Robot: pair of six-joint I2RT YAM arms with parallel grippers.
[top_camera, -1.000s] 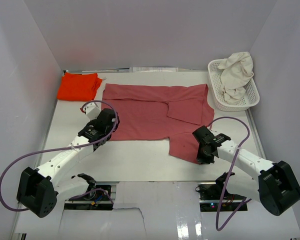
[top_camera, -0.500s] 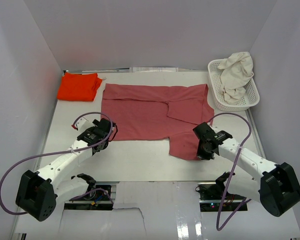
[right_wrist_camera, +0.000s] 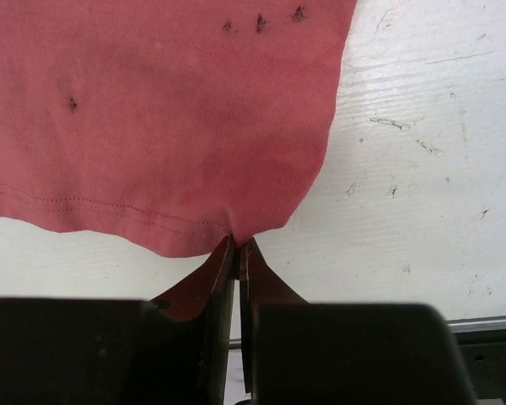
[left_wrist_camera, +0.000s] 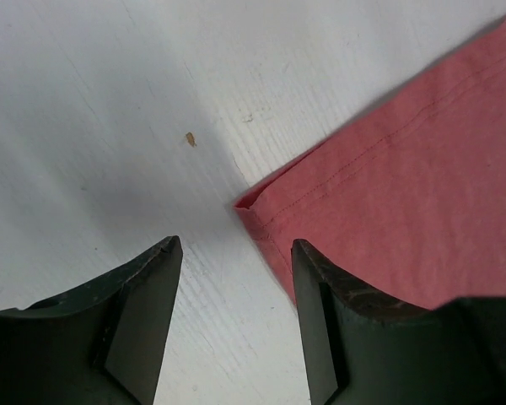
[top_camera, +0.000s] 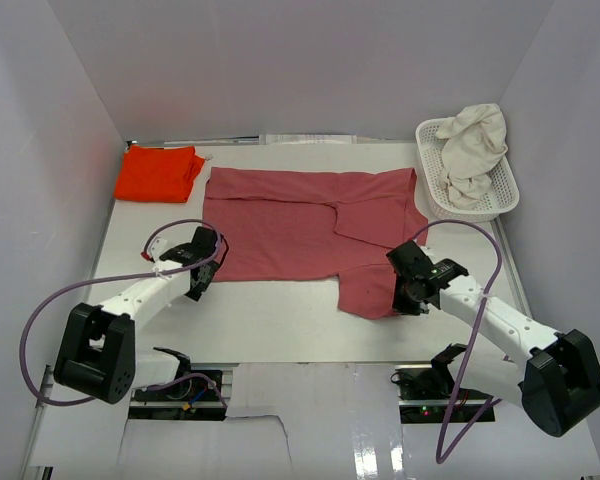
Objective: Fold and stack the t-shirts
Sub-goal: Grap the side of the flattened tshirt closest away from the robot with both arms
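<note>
At the far-left corner of the desk (top_camera: 270, 320) lies the orange-red t-shirt (top_camera: 158, 172), folded flat. Nearer the arms, the left fingers (left_wrist_camera: 139, 325) stand spread, straddling the near-left corner of the rose-red t-shirt (top_camera: 300, 225) with nothing between them gripped. That shirt lies across the middle of the desk, its far side turned partly inward. At its near-right flap the right fingers (right_wrist_camera: 209, 283) are pressed together, pinching the hem. Far right, the cream-white t-shirt (top_camera: 475, 150) sits bunched in the white basket (top_camera: 432, 190). The step seems to be taking both near corners for a fold. Next, the left fingers likely need to lower and close on their corner.
</note>
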